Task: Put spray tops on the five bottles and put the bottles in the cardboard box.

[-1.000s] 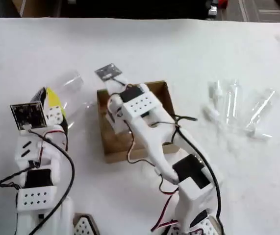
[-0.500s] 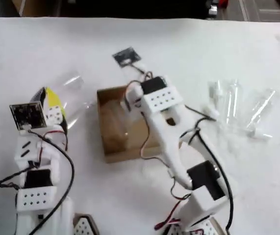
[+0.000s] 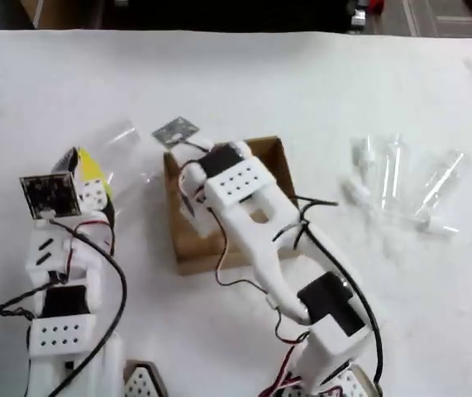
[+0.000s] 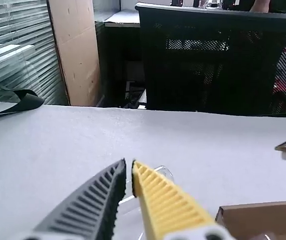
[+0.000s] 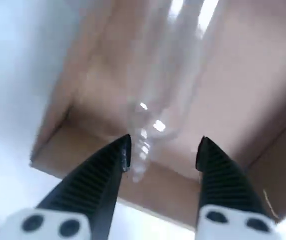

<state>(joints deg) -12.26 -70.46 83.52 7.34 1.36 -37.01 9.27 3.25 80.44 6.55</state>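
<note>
Fingers (image 5: 100, 172) of the right gripper (image 5: 164, 147) stand well apart, holding nothing, poised over the open cardboard box (image 5: 148, 192). Just past their tips a clear bottle (image 5: 155, 95) lies on the box floor. Whether it carries a spray top is too blurred to tell. In the high view that arm reaches across the box (image 3: 188, 252) from its near side. To the box's left, the left gripper (image 3: 87, 172) sits with its black and yellow fingers (image 4: 168, 205) pressed together on nothing. A second clear bottle (image 3: 124, 136) lies on the white table (image 3: 302, 83) just beyond its tips. Farther off, well apart from the box on its other side, the remaining bottles and spray tops (image 3: 401, 178) lie in a loose cluster.

The step in hand looks like a return to the bottle in the box, to grasp or shift it. Doing it well probably means holding the fingers wide and lowering them around the bottle. That way neither pad drags the bottle or snags the cardboard wall before the fingers close.
</note>
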